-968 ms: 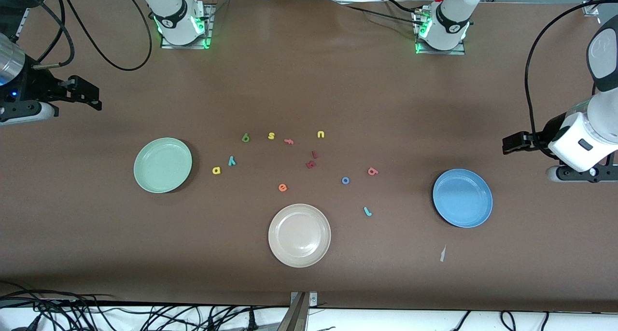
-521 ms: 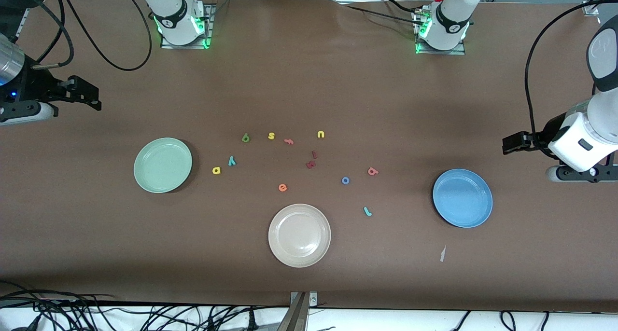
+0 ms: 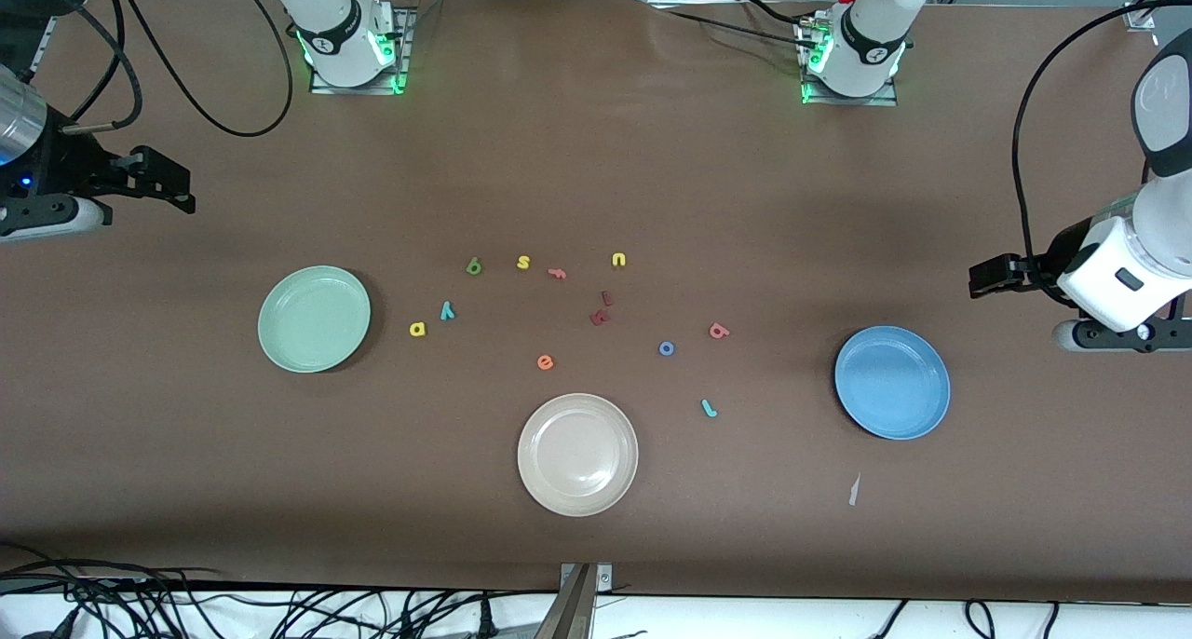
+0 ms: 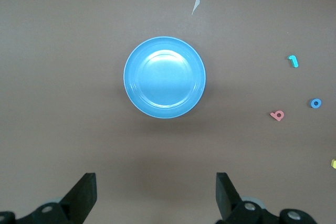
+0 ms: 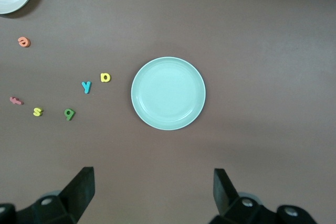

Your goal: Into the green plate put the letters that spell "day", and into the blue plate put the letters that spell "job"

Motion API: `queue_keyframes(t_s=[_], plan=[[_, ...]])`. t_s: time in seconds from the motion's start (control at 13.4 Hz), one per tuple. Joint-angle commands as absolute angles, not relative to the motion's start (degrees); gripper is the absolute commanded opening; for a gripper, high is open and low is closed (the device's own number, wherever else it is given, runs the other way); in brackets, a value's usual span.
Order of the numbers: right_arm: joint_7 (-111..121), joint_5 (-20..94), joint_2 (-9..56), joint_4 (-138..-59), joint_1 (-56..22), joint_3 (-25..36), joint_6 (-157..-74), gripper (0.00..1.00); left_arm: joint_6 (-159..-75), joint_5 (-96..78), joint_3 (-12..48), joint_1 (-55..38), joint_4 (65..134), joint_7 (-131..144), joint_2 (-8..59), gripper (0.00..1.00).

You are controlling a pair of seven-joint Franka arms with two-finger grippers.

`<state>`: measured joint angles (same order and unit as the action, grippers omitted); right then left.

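The green plate (image 3: pixel 314 319) (image 5: pixel 168 93) lies toward the right arm's end, bare. Beside it lie the yellow "a" (image 3: pixel 417 329) (image 5: pixel 105 77), teal "y" (image 3: pixel 448 311) (image 5: pixel 86 86) and dark green "d" (image 3: pixel 474 266) (image 5: pixel 69 113). The blue plate (image 3: pixel 892 383) (image 4: pixel 164 77) lies toward the left arm's end, also bare. Near it are the teal "j" (image 3: pixel 709 408) (image 4: pixel 293 61), blue "o" (image 3: pixel 666 348) (image 4: pixel 315 103) and salmon "b" (image 3: pixel 718 331) (image 4: pixel 276 115). My right gripper (image 3: pixel 172 190) (image 5: pixel 153 190) hangs open over the table's end by the green plate. My left gripper (image 3: pixel 987 276) (image 4: pixel 156 192) hangs open by the blue plate. Both hold nothing.
A beige plate (image 3: pixel 577 454) lies nearest the front camera, mid-table. Other letters lie scattered in the middle: yellow "s" (image 3: pixel 523 263), salmon "f" (image 3: pixel 557 273), yellow "u" (image 3: pixel 618 260), orange "e" (image 3: pixel 545 362), two dark red letters (image 3: pixel 600 318). A paper scrap (image 3: pixel 853 490) lies near the blue plate.
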<state>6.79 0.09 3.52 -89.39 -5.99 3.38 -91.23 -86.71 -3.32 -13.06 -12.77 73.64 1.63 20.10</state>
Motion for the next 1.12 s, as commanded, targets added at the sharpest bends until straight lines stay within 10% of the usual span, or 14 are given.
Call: queue_keyframes(t_s=[0.0,1.04], plan=[[6.3,-0.4,4.0,-88.2,-6.0,3.4,-90.5,1.00,-86.3,-4.7,-13.2,-12.8,73.2,1.8,20.0,1.00],[6.2,-0.4,4.0,-88.2,-6.1,3.4,-90.6,1.00,-86.5,-8.3,-13.0,-15.3,73.2,8.1,20.5,1.00]])
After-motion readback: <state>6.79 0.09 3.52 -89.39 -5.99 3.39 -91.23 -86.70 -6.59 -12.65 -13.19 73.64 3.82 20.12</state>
